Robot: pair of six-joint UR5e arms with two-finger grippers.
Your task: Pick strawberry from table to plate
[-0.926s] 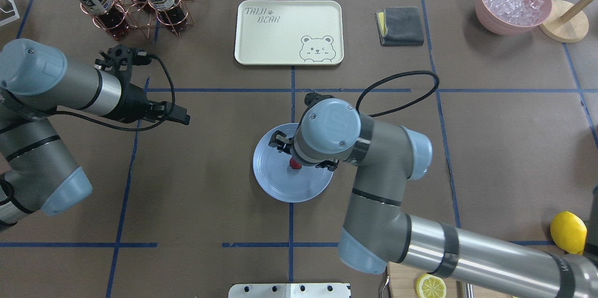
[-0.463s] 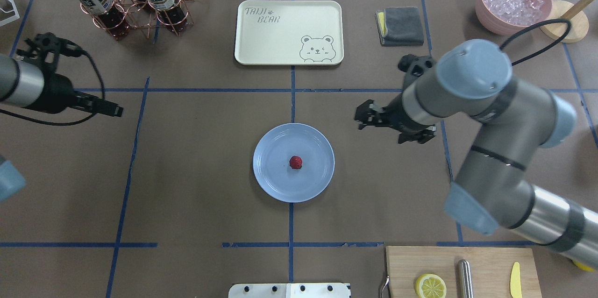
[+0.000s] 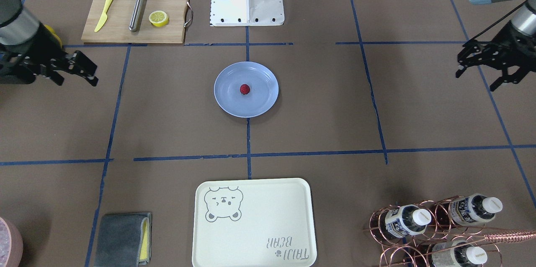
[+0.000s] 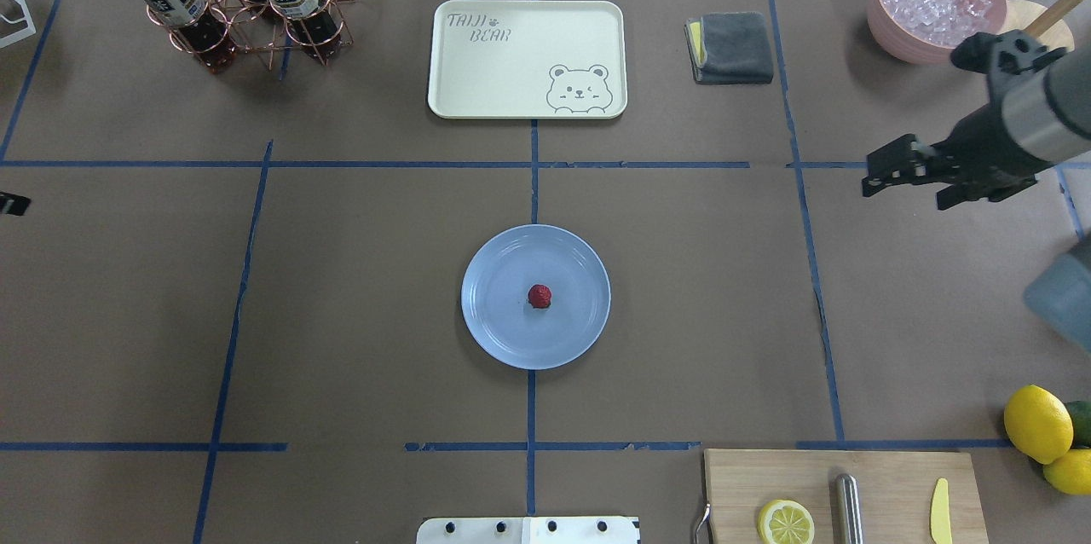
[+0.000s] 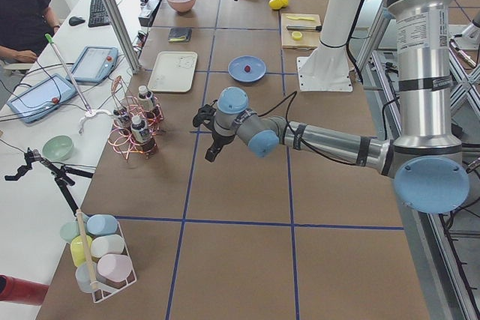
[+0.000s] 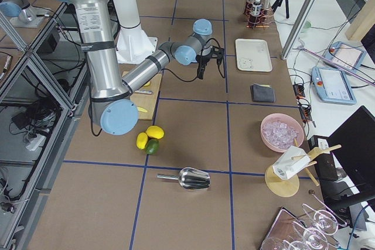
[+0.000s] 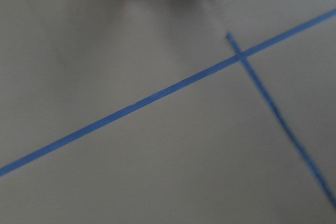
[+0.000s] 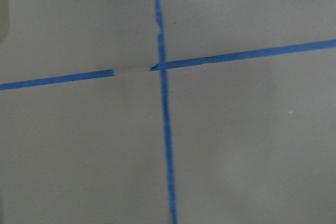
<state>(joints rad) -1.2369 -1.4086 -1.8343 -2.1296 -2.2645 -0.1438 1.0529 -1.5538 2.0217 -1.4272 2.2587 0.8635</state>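
The small dark-red strawberry (image 4: 539, 297) (image 3: 245, 89) lies near the middle of the pale blue plate (image 4: 494, 331) (image 3: 260, 103), which rests on the brown table (image 4: 366, 288). My right gripper (image 4: 902, 184) (image 3: 76, 75) hangs open and empty far to the right of the plate. My left gripper (image 3: 476, 81) is open and empty at the table's left side. Only its tip (image 4: 12, 204) shows at the edge of the overhead view. Both wrist views show mostly bare table and blue tape.
At the back stand a cream bear tray (image 4: 527, 58), a copper bottle rack (image 4: 239, 7), a grey cloth (image 4: 730, 47) and a pink bowl of ice (image 4: 936, 2). A cutting board (image 4: 886, 497) with a lemon half and whole lemons (image 4: 1036, 423) are at the front right.
My right gripper has left the strawberry on the plate and pulled back far to the right. My left arm has drawn back to the left, almost out of the overhead view.
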